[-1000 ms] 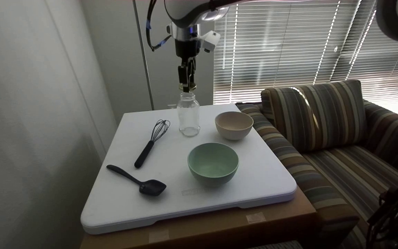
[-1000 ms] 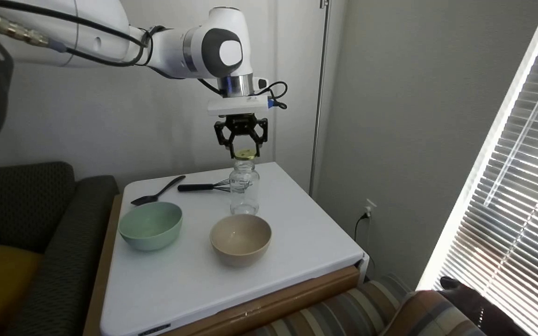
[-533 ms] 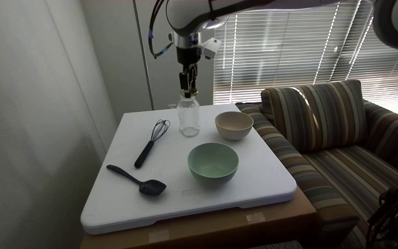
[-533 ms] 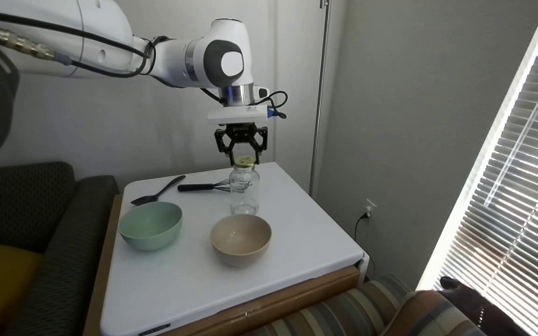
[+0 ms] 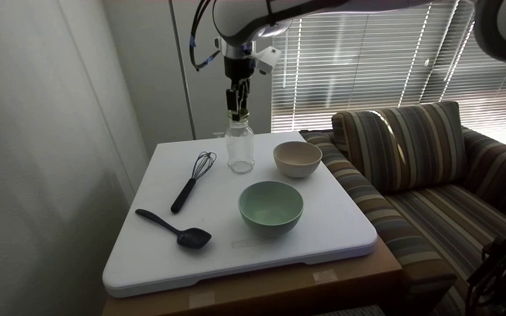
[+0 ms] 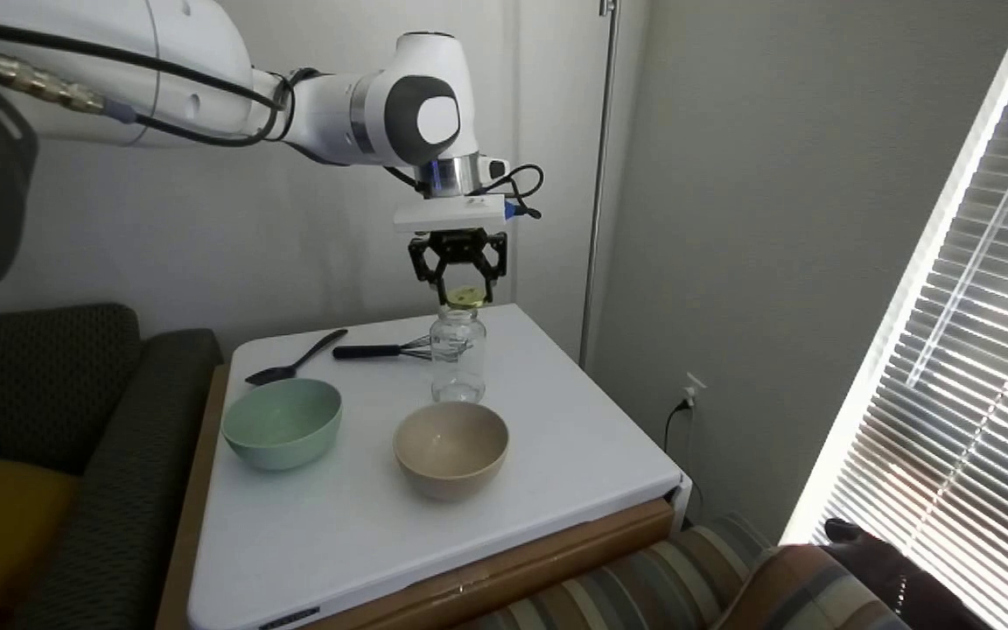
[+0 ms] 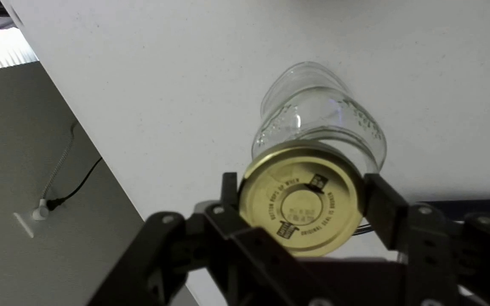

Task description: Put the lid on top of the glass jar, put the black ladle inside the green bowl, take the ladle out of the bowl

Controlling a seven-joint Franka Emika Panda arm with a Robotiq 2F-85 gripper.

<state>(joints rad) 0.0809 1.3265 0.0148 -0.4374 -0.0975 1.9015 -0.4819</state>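
Exterior views both showed a striped armchair (image 5: pixel 437 215) just beside the counter (image 5: pixel 332 224), its cloth banded in brown, tan and grey. The counter was a smooth white slab with rounded corners on a brown base. Above it hung the robot arm (image 6: pixel 329 114), white and glossy in its shell, carrying the black, many-jointed end effector (image 6: pixel 466 297), which was directed straight down. It was grasping the lid (image 7: pixel 302 206), with fingers (image 7: pixel 383 208) against opposite sides of the rim.

Toward the front in an exterior view sat the green bowl (image 5: pixel 270 208), round, smooth and pale mint, mouth up. Farther back there stood the cream bowl (image 5: pixel 297 160), smaller, equally round, also mouth up.

Next in bulk was the glass jar (image 5: pixel 240 151), clear and colourless, cylindrical with a narrower neck and some marking on its wall. It stood upright on the counter, long axis vertical.

The black ladle (image 5: pixel 187 237) lay with its long axis aslant, the end of its slim handle near the counter's edge, the scoop toward the green bowl but apart from it. Near it lay the whisk (image 5: pixel 189 187), dark-handled, thin wire loops pointing toward the jar.

Smallest was the lid, a flat golden metallic disc just over the jar's mouth; whether they touched could not be made out. Its printed face was turned upward, lettering ringing a circular centre.
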